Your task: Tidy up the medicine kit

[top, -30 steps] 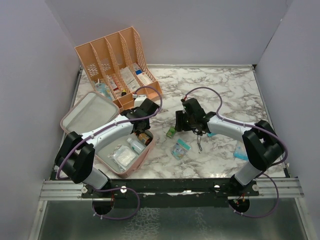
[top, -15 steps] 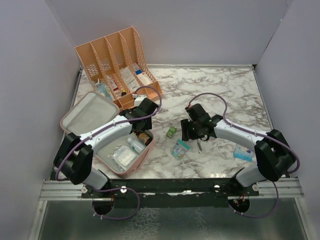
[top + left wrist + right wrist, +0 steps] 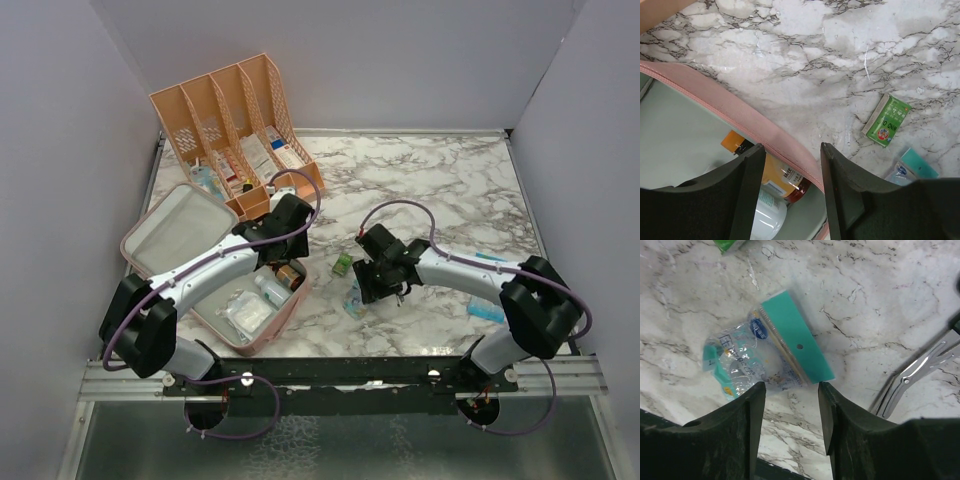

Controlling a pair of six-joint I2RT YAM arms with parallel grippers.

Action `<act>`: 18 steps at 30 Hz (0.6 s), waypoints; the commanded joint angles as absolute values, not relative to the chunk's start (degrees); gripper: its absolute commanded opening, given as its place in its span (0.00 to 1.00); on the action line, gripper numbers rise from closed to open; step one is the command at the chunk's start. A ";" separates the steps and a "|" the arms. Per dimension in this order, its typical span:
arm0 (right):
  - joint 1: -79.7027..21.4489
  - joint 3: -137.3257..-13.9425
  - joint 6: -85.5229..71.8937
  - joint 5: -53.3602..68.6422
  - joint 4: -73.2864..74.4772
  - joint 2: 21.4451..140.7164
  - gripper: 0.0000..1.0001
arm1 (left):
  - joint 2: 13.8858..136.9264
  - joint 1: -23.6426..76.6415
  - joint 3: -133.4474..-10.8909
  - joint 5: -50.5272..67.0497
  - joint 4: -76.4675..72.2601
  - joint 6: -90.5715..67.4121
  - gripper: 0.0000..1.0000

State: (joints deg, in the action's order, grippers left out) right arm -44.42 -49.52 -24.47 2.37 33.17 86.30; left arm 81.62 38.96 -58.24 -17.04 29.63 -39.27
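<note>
- Top external view: the medicine kit (image 3: 175, 228) lay open on the tabletop (image 3: 440, 180) at the near left. Its lid was thrown back, and bottles and a clear pouch sat in the base. The left tool (image 3: 283, 258) hovered over the kit's right-hand rim. The right tool (image 3: 368, 290) hung over a teal sachet (image 3: 353, 303), well apart from the kit.
- Left wrist view: the jaws stood apart and empty, with the pink rim running beneath them. An amber bottle (image 3: 782, 180) lay just inside that rim.
- Right wrist view: the jaws were parted and gripped nothing, above the sachet's lower edge. A metal instrument (image 3: 915, 377) lay nearby.
- Judgement: the kit appeared light and soft-walled, and its lid seemed liable to flop. The stitched zip rim would likely give the firmest hold. The sachet looked thin and slippery, so its teal header card offered better purchase.
</note>
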 commanded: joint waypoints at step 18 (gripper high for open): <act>-47.64 -52.42 -25.89 -1.37 28.65 88.89 0.48 | 70.70 37.14 -52.16 -13.80 24.07 -39.11 0.56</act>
State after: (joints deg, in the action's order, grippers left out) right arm -47.35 -53.39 -26.09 -2.72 32.84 89.91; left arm 72.75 37.67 -53.41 -14.70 25.78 -39.27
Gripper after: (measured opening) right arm 0.458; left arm 0.554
